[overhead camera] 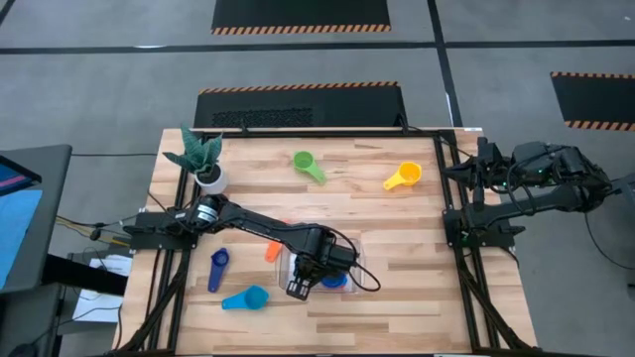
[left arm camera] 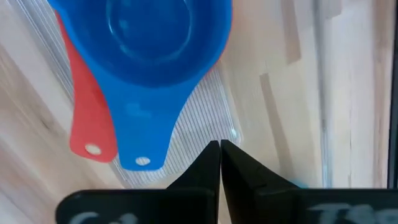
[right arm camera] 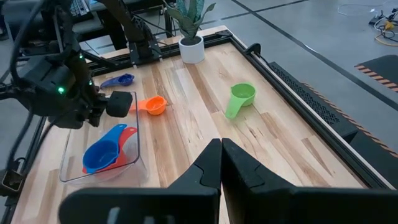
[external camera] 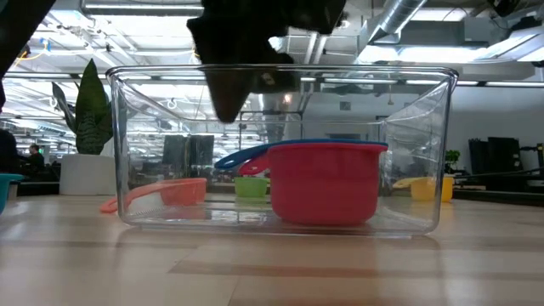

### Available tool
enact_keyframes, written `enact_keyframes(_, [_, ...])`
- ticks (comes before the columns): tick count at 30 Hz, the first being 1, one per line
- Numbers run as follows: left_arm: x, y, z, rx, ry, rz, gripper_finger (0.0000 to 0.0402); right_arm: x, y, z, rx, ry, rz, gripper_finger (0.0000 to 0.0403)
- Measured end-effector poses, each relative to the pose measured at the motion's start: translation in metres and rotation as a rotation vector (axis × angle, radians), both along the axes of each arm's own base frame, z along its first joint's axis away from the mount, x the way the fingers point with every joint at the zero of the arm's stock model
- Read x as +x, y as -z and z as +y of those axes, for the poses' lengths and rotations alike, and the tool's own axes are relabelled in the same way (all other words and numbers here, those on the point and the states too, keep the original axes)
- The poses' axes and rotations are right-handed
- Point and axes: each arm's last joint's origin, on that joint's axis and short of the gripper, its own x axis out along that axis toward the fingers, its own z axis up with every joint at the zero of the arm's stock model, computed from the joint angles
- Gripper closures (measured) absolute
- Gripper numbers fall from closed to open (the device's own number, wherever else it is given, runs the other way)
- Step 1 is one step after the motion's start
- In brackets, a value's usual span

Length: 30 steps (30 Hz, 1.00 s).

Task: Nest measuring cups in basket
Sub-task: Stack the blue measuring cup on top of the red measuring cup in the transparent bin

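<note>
The bench point(overhead camera: 397, 248) is made of light wood planks with a black frame around it. No words or labels can be read on anything here.

The left arm point(overhead camera: 248, 223) reaches across the bench to the basket point(overhead camera: 352, 260). The left end effector point(left arm camera: 220, 146) hangs over the basket, just above the cups inside, and its two fingers are pressed together with nothing between them. The right arm point(overhead camera: 526, 183) waits folded at the right edge of the bench. The right end effector point(right arm camera: 221, 144) is also clenched tight with nothing in it.

The basket is a clear tub near the front middle of the bench. Inside it sits the red cup point(external camera: 327, 183), and the blue cup point(left arm camera: 165, 37) sits inside the red one. Both handles stick out the same way, side by side.

A plant point(overhead camera: 198, 154) in a white pot stands at the back left corner.

The other cups lie on the bench outside the basket. The light blue cup point(overhead camera: 248, 297) is at the front left. The navy cup point(overhead camera: 218, 268) is near it, a bit farther back. The orange cup point(right arm camera: 152, 104) lies just beside the basket's left wall. The green cup point(overhead camera: 308, 164) and the yellow cup point(overhead camera: 404, 177) lie near the back, well apart from the basket.
</note>
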Motion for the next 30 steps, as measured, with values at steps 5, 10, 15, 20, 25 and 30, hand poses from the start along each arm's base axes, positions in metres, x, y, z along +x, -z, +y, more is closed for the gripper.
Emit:
enact_keyframes(5, [-0.019, -0.008, 0.006, 0.002, -0.065, -0.035, 0.0401, 0.0, 0.0, 0.0, 0.0, 0.0, 0.0, 0.0377])
enact_keyframes(10, [-0.032, 0.001, 0.008, -0.016, -0.101, -0.104, 0.0401, 0.0, -0.001, 0.0, 0.0, 0.001, -0.009, 0.0377])
enact_keyframes(15, [-0.031, 0.015, 0.007, -0.028, -0.066, -0.167, 0.0401, 0.001, -0.002, 0.0, 0.01, 0.004, -0.021, 0.0377])
enact_keyframes(20, [-0.028, 0.023, 0.007, -0.035, -0.035, -0.204, 0.0401, 0.001, -0.003, 0.0, 0.033, 0.014, -0.039, 0.0377])
enact_keyframes(25, [-0.027, 0.024, 0.01, -0.012, -0.004, -0.218, 0.0401, 0.001, -0.003, 0.0, 0.034, 0.013, -0.039, 0.0377])
enact_keyframes(30, [-0.025, 0.025, 0.014, 0.003, 0.029, -0.226, 0.0401, 0.001, -0.003, 0.0, 0.034, 0.013, -0.039, 0.0377])
